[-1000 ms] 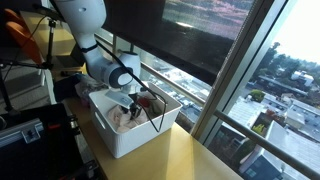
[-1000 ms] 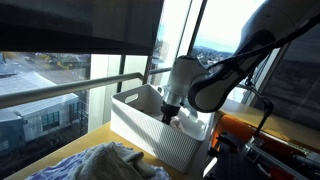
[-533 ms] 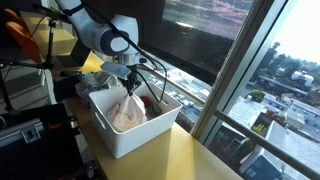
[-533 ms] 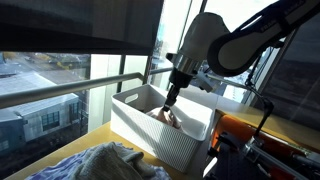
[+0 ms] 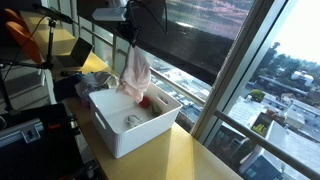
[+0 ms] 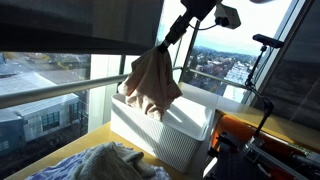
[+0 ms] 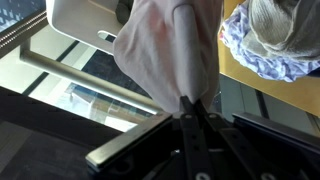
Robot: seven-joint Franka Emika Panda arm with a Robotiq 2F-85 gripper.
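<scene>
One pale pink cloth (image 6: 152, 85) hangs in the air, pinched at its top corner by the claw (image 6: 165, 45), which is closed tight on the fabric with the folds bunched between its fingers. In both exterior views the cloth drapes down freely from that grip, its lower part hanging past the rim into a white bin (image 5: 125, 135). In the wrist view the cloth (image 7: 150, 50) fills the middle of the frame, pinched between the fingertips (image 7: 186, 60), with the bin (image 7: 85, 20) showing past it at the upper left. Inside the bin, in an exterior view, a small red thing (image 5: 147, 100) lies near the far wall and a small grey thing (image 5: 132, 121) sits on the floor; what either is cannot be told. The bin stands on a yellow desk (image 5: 190, 155), close to a big window (image 5: 235, 60) along the right of the frame. A heap of bluish-white clothes (image 6: 105, 160) lies on the desk at the bottom of an exterior view, near the bin; the same heap (image 7: 275, 35) shows at the upper right of the wrist view.
</scene>
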